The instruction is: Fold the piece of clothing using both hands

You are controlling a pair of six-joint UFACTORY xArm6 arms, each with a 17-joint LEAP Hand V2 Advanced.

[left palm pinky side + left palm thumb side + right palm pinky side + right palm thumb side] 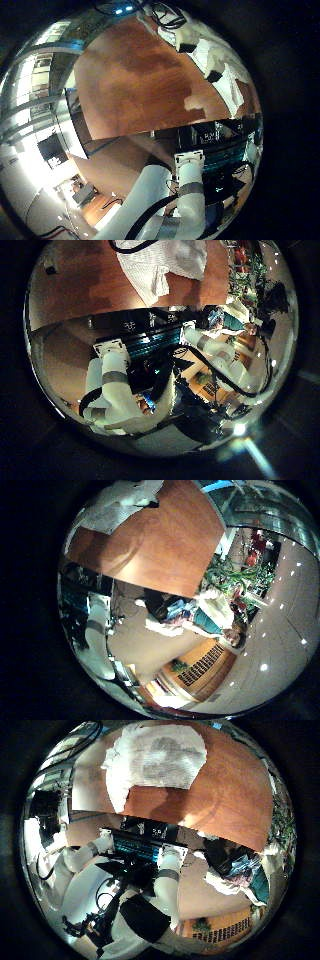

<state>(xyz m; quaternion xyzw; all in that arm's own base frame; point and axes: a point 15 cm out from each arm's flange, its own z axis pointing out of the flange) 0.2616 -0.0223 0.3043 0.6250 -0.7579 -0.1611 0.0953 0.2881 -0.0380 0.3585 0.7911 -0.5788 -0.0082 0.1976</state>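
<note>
The cloth (155, 760) lies spread on the table (240, 805), rumpled, one corner reaching near the table's edge. From the right hand's other palm view the cloth (115, 505) sits at a far corner of the table (165, 545). Over on the left hand's palm views, the cloth (165, 262) shows bunched folds on the table (70, 285), and again the cloth (225, 85) hangs at the table (140, 80) edge. Both palms look down from well above it. The right hand's fingers cannot be made out, so their state cannot be told.
</note>
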